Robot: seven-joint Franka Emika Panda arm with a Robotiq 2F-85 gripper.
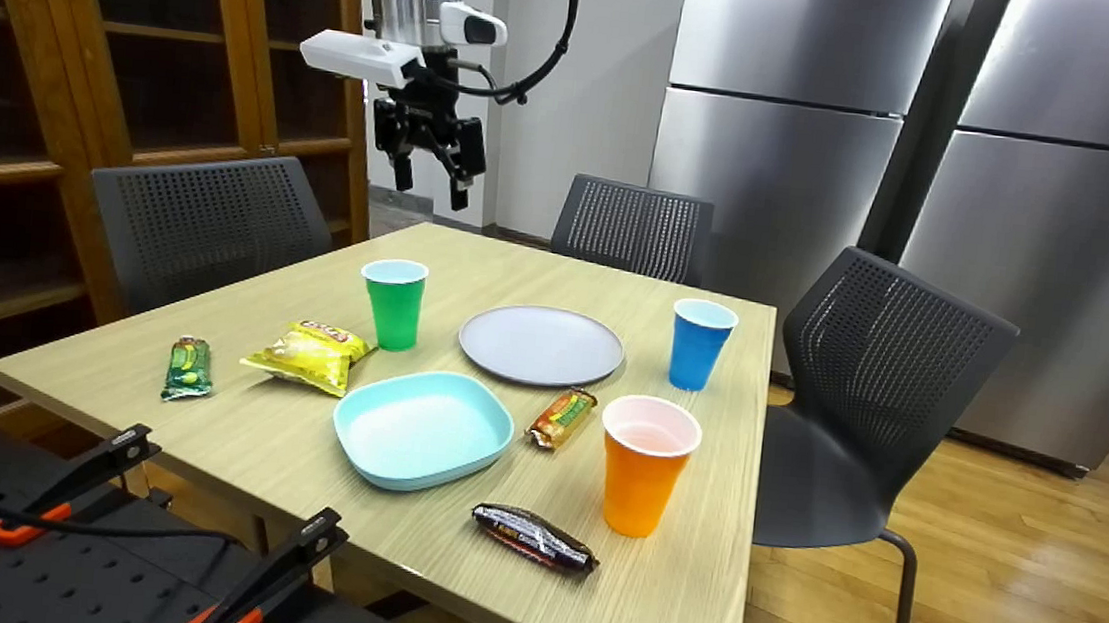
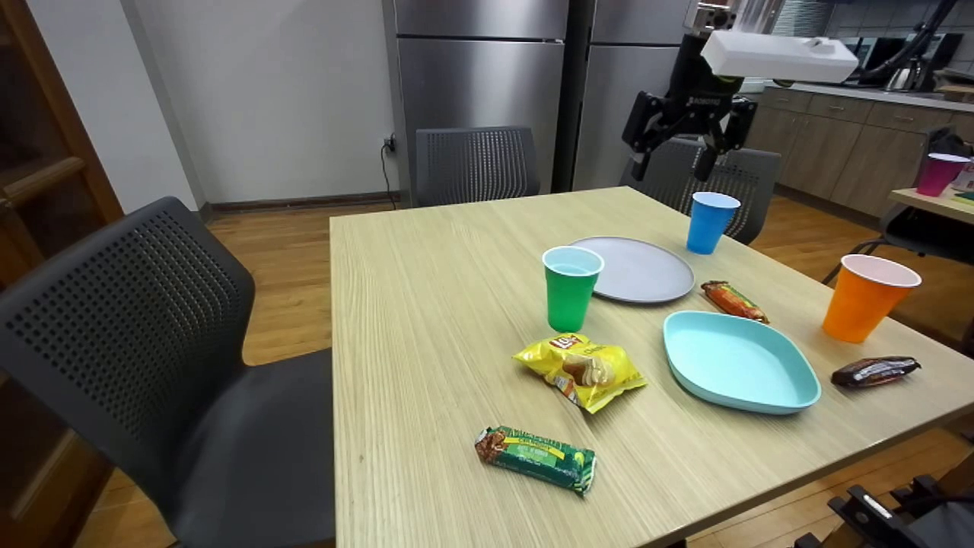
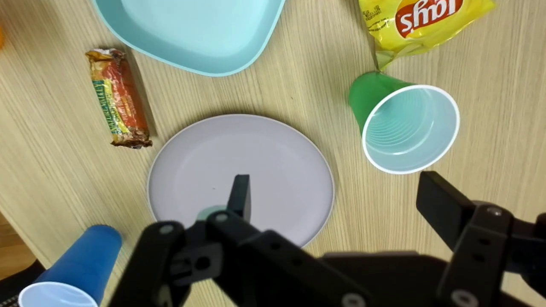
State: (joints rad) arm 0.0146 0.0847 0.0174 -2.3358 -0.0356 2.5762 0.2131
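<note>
We judge pre-grasp: jaws spread wide, empty; reaching the green cup (image 3: 403,123), two o'clock from the plate (image 3: 256,157) in wrist view, needs descent.

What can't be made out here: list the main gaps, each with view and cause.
Orange cup: wrist view, all but a sliver cut off by the left edge.
Teal tray and chip bag: wrist view, each cut off by the top edge.
Gray plate: wrist view, part of its rim hidden behind the gripper.
Dark bar: lettering too small and blurred to read, both exterior views.
Blue cup: inner bottom hidden by its walls, both exterior views.
</note>
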